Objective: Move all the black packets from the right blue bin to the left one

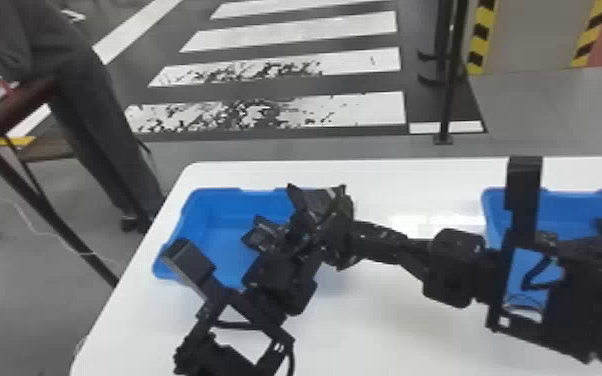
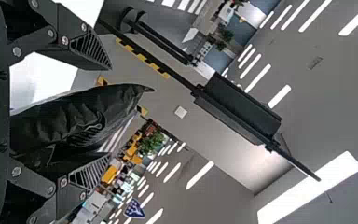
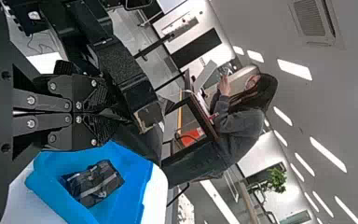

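Over the left blue bin, my left gripper and my right gripper are close together around a black packet. The left wrist view has the open left gripper, with a black packet between its fingers, nearer one of them, and a gap on the other side. In the right wrist view the right gripper is shut, with dark packet material at its tips, partly hidden. Another black packet lies in the left bin. The right blue bin is largely covered by the right arm.
Both bins stand on a white table, whose left edge slopes beside the left bin. The right forearm crosses high above the table between them. A dark side table stands off to the left, and a thin pole rises behind the white table.
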### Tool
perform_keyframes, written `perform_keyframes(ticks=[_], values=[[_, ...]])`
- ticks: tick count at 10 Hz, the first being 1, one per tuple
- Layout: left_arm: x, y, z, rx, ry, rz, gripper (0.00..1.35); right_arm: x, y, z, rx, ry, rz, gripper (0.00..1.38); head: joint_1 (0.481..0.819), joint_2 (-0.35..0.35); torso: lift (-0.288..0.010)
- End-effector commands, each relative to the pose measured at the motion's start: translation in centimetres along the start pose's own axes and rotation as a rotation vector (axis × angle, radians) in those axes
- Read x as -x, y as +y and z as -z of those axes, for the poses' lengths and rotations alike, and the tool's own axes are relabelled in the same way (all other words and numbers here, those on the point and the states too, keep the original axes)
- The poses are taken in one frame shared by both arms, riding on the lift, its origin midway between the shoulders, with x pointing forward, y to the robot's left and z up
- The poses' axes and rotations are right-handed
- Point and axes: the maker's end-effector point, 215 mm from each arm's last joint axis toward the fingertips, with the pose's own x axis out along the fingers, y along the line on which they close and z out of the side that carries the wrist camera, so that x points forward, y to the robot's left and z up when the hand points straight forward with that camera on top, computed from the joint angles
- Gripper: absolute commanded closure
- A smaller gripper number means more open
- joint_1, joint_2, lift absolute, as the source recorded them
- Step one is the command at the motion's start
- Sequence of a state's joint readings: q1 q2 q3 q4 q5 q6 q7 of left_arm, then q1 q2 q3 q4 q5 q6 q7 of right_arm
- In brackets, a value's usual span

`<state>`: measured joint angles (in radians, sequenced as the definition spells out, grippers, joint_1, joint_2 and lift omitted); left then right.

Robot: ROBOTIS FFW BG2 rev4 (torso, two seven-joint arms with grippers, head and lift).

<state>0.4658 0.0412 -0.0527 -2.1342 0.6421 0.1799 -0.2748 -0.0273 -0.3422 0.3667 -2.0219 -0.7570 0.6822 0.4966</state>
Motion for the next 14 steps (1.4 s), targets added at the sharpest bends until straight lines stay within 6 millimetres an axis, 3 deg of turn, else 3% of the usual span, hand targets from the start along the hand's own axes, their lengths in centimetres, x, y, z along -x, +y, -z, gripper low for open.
perform_keyframes(ticks=[1, 3, 4, 5, 7, 8, 10, 11, 12, 14], values=[[0.1, -0.5, 2.2, 0.068, 0.063, -0.001, 1.00, 0.0, -0.1, -0.1, -0.002, -0.004, 0.000, 1.14, 0.695, 0.233, -0.140], [0.3, -0.5, 1.7, 0.089, 0.023, -0.027, 1.20, 0.0, -0.5, -0.3, 0.000, -0.006, 0.006, 1.14, 0.695, 0.212, -0.140], [0.4, -0.4, 1.2, 0.086, 0.006, -0.030, 1.21, 0.0, -0.5, -0.6, 0.006, -0.013, 0.006, 1.14, 0.695, 0.214, -0.140], [0.3, -0.7, 1.1, 0.084, -0.002, -0.028, 1.21, -0.1, -0.6, -0.7, 0.004, -0.019, 0.005, 1.05, 0.695, 0.215, -0.140], [0.4, -0.3, 0.5, 0.074, -0.019, -0.036, 1.21, 0.0, -1.3, -0.4, 0.002, -0.016, 0.018, 0.01, 0.695, 0.215, -0.140], [0.5, 0.1, 0.1, 0.073, -0.026, -0.041, 1.21, 0.1, -1.5, -0.5, 0.000, -0.020, 0.021, 0.00, 0.695, 0.215, -0.140], [0.5, 0.8, -0.6, 0.052, -0.037, -0.055, 1.21, 0.1, -1.7, -0.5, -0.016, -0.036, 0.019, 0.34, 0.695, 0.224, -0.140], [0.3, 2.5, -1.6, -0.011, -0.050, -0.095, 1.21, 0.4, -2.1, -0.5, -0.027, -0.041, 0.027, 0.45, 0.695, 0.226, -0.140], [-0.2, 6.4, -2.6, -0.117, -0.065, -0.172, 1.21, 1.0, -2.6, -0.7, -0.035, -0.059, 0.039, 0.50, 0.695, 0.233, -0.140], [-0.8, 16.1, -4.9, -0.351, -0.088, -0.365, 1.21, 1.4, -2.9, -0.8, -0.049, -0.070, 0.045, 0.50, 0.695, 0.280, -0.140]])
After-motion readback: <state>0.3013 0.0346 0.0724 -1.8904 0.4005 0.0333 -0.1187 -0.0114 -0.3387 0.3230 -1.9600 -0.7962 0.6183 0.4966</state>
